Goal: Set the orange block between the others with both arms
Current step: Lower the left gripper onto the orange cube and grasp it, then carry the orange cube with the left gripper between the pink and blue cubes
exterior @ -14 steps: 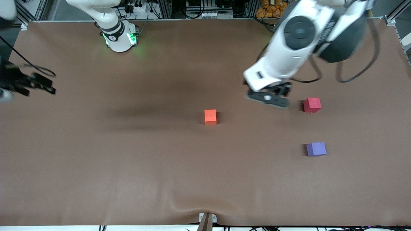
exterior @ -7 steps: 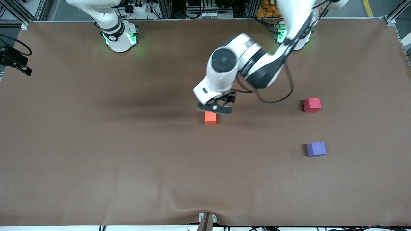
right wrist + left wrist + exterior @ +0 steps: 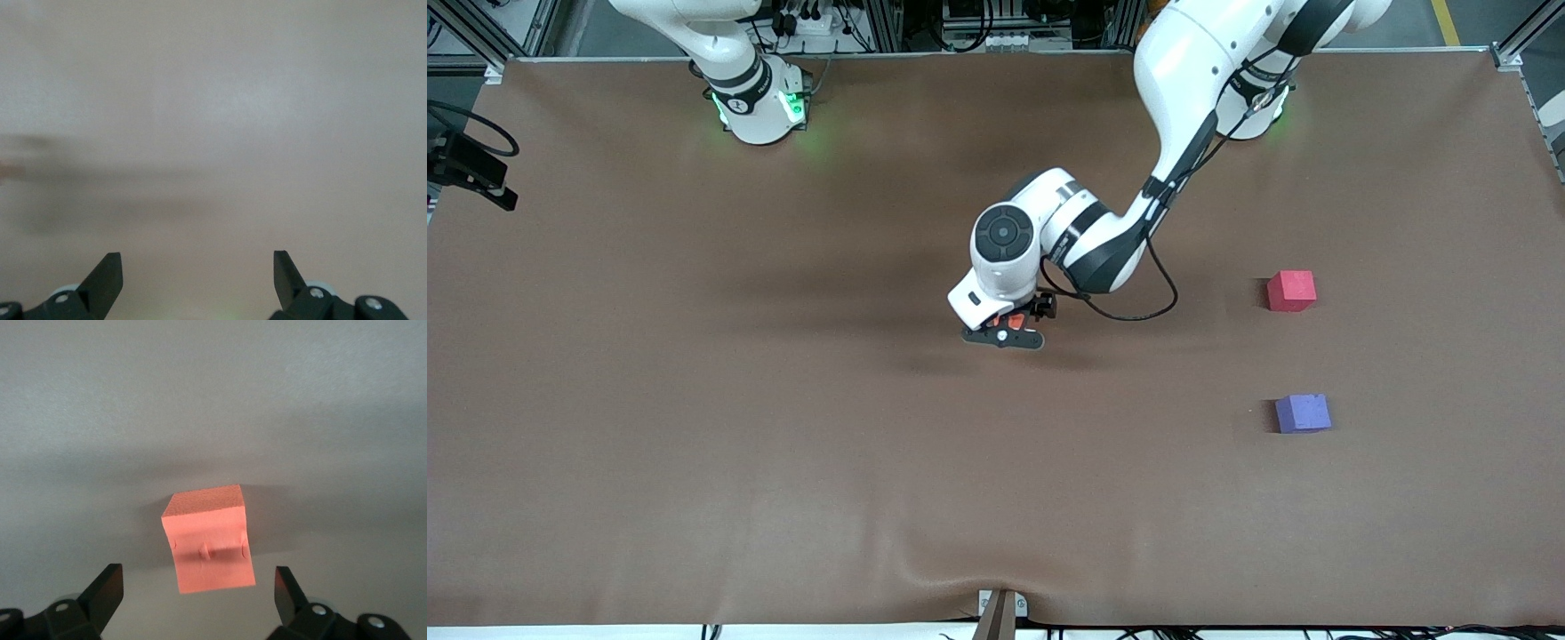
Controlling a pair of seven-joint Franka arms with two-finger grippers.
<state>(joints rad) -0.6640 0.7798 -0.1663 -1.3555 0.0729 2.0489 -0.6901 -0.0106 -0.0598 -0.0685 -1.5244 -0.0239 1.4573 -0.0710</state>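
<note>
My left claw [image 3: 1003, 337] hangs low over the orange block [image 3: 210, 540], spread wide on either side of it, not touching. My right claw [image 3: 198, 277] waits wide apart above bare brown surface [image 3: 694, 427]. The red cube [image 3: 1291, 291] and purple cube [image 3: 1303, 413] sit toward the left arm's end.

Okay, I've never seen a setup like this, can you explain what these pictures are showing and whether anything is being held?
Two white robot arms work at a brown table. One picture looks down from across it; the others come from cameras on each wrist. The left gripper hovers open over the orange block, one finger on each side, holding nothing yet. The pinkish-red cube and purple-blue cube sit toward the left arm's end. The right gripper waits open over bare table.
</note>
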